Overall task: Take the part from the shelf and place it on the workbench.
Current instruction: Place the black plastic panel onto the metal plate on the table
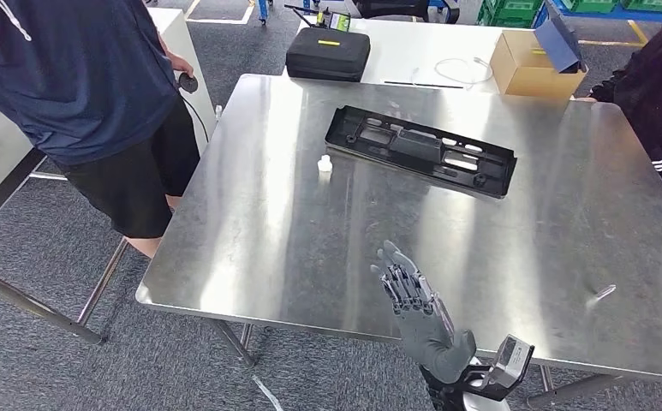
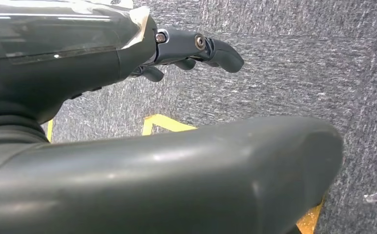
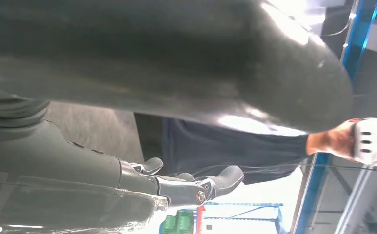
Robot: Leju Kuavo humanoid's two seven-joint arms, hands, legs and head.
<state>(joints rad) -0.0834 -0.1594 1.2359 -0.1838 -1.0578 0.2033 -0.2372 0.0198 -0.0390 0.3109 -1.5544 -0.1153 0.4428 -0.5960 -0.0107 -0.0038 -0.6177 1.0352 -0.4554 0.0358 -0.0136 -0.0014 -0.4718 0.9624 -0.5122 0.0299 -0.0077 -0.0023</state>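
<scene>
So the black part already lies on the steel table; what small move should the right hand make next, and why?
Probably draw the right hand back toward the body. The black part lies flat on the table, well apart from the hand, whose fingers are spread and hold nothing, so the placing looks done.

Right robot hand (image 1: 413, 295): dark grey moulded palm, thick grey thumb, darker segmented fingers (image 1: 398, 276) with metallic links. Small grey box at wrist. Left robot hand (image 2: 196, 48): glossy dark shell, silver screws, clear film over cover.
</scene>
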